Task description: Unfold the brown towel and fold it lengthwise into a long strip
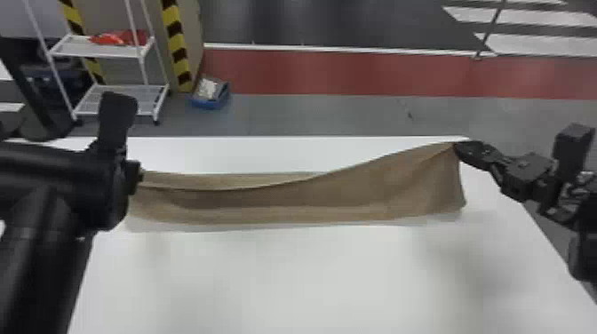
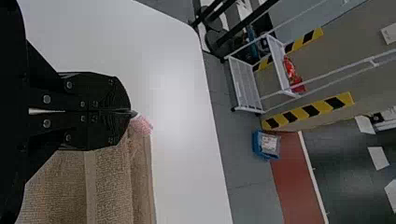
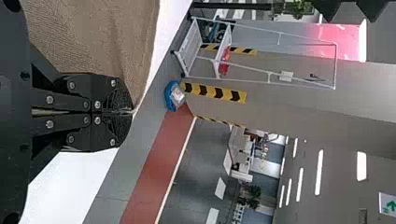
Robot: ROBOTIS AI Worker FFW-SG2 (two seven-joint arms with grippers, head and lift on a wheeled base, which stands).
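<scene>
The brown towel [image 1: 284, 200] stretches across the white table as a long band, its right end raised and its left end lower. My left gripper [image 1: 138, 174] is at the towel's left end, partly hidden by its own arm. In the left wrist view the left gripper [image 2: 130, 112] is shut on a corner of the towel [image 2: 107, 182], where a small pinkish tag sticks out. At the far right, my right gripper [image 1: 457, 145] holds the towel's upper right corner. The right wrist view shows the right gripper [image 3: 132, 112] shut on the corner of the towel [image 3: 93, 37].
The white table [image 1: 284, 275] extends in front of the towel toward the robot. Beyond its far edge stand a white wire shelf [image 1: 120, 100] with a red item and a blue box [image 1: 210, 94] on the floor.
</scene>
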